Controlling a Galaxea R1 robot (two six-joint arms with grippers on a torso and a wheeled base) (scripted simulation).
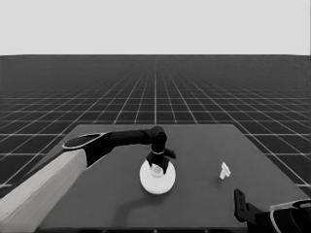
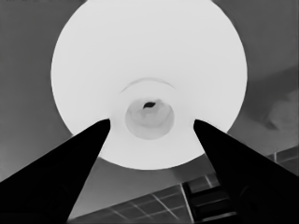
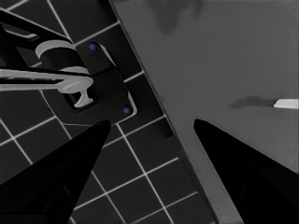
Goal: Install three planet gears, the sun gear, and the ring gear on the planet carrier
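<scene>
L gripper [image 1: 157,165] over flat larger round part [image 1: 157,178]

My left gripper [image 1: 156,167] hangs over the larger round part [image 1: 157,178] at mid-table; the thin white piece [image 1: 224,170] lies well apart.

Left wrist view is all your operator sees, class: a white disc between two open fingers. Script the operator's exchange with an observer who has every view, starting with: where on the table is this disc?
Observer: The larger round part sits near the middle of the table, with the left gripper directly over it.
Operator: Any other parts around?
Observer: One thin white piece, lying apart toward the right side.
Operator: And the other arm?
Observer: The right gripper is parked at the near right corner, open and holding nothing.
</scene>
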